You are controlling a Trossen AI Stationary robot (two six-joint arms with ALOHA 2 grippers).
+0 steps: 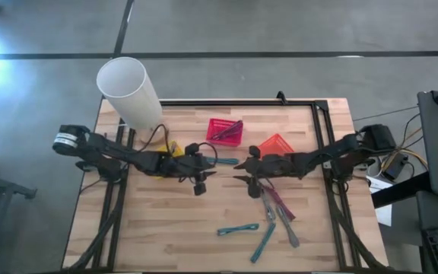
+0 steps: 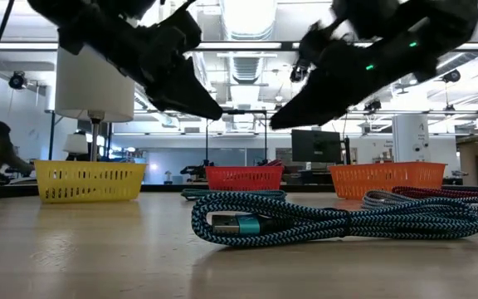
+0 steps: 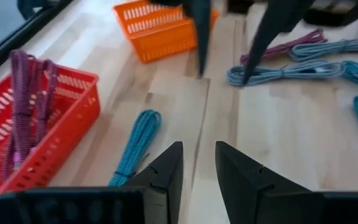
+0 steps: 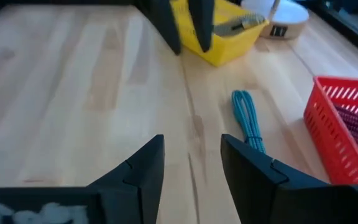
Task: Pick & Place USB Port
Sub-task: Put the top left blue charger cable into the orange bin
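A teal braided USB cable (image 1: 226, 161) lies coiled on the wooden table between my two grippers; it also shows in the left wrist view (image 3: 135, 144) and the right wrist view (image 4: 247, 121). My left gripper (image 3: 197, 171) hovers open above the table just left of it, nothing between its fingers. My right gripper (image 4: 191, 165) hovers open just right of it, facing the left one. In the low view both grippers (image 2: 210, 108) (image 2: 280, 120) hang clear above the table.
A red basket (image 1: 224, 131) holds a magenta cable; an orange basket (image 1: 277, 143) and a yellow basket (image 1: 172, 151) flank it. Several more cables (image 1: 276, 202) (image 1: 238, 228) lie toward the near edge. A white cylinder (image 1: 130, 91) stands at the far left corner.
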